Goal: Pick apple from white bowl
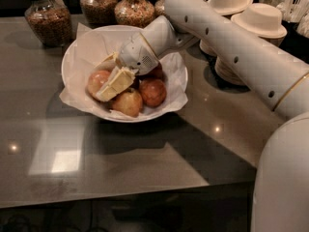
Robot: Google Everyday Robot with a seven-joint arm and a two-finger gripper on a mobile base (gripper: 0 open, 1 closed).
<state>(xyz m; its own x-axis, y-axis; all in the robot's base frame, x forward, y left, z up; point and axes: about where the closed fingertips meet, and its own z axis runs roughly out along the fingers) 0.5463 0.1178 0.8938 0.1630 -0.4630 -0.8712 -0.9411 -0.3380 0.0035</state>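
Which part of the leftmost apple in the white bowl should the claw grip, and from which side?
Probably grip the leftmost apple across its widest middle, from above: the claw has just closed on it, the white bowl hems its left and other apples crowd its right.

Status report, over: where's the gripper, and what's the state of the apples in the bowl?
Gripper down inside the white bowl, at the leftmost apple. No apple lifted yet. Front apple and right apple crowd close beside it.
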